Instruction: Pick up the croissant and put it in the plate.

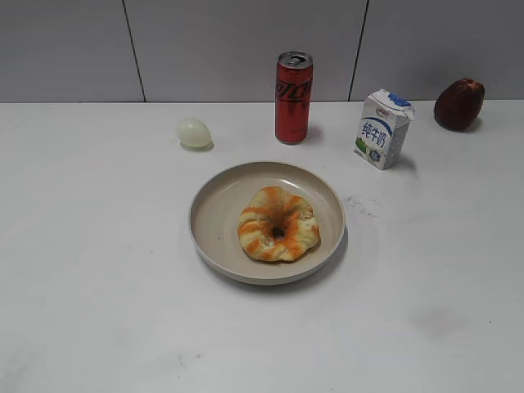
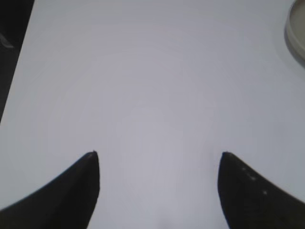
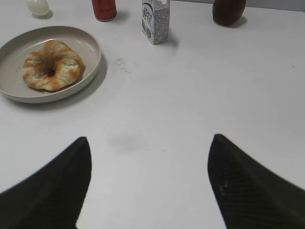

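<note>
Croissant [image 1: 278, 224], a tan ring-shaped pastry with orange-brown stripes and a small dark centre hole, lay flat inside the large round beige plate [image 1: 214, 214] with the raised rim, a little toward its near right side and clear of both grippers. The plate held nothing else. It sat on a plain white table [image 1: 98, 286] that carried a few faint smudges, with a grey panelled wall [image 1: 74, 49] behind it. Along the back of the table stood one pale egg [image 1: 194, 132], one tall red soda can [image 1: 293, 97], one small white-and-blue milk carton [image 1: 383, 128] and one dark red fruit [image 1: 458, 104], all apart from the plate. The left gripper [image 2: 159, 155] hung over bare table with its jaws spread wide and empty, the plate's rim just showing at the upper right of its view. The right gripper [image 3: 150, 140] likewise had its jaws parted and held nothing, with the plate ahead to its left.
</note>
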`<state>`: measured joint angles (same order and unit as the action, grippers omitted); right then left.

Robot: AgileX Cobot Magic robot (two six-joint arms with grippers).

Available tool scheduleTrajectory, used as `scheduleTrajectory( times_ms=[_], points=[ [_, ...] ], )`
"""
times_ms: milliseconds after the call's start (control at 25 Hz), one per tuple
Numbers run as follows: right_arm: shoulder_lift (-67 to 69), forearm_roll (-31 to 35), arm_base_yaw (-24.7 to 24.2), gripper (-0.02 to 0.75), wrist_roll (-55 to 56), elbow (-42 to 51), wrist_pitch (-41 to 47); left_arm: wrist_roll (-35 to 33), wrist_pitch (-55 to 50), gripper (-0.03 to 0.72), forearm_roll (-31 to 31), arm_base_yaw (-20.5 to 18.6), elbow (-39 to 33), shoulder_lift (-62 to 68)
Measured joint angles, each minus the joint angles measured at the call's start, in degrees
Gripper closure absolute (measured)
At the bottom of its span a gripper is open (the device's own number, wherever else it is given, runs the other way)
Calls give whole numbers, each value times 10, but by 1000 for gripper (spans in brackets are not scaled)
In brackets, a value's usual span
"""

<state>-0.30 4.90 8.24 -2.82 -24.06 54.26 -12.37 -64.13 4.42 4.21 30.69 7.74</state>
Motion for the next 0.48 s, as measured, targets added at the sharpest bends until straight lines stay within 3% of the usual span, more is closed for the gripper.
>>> scheduleTrajectory(
  times_ms=[480],
  points=[
    [0,0,0,167,0,0,0,6,33,103,4,0,-17,-78]
  ],
)
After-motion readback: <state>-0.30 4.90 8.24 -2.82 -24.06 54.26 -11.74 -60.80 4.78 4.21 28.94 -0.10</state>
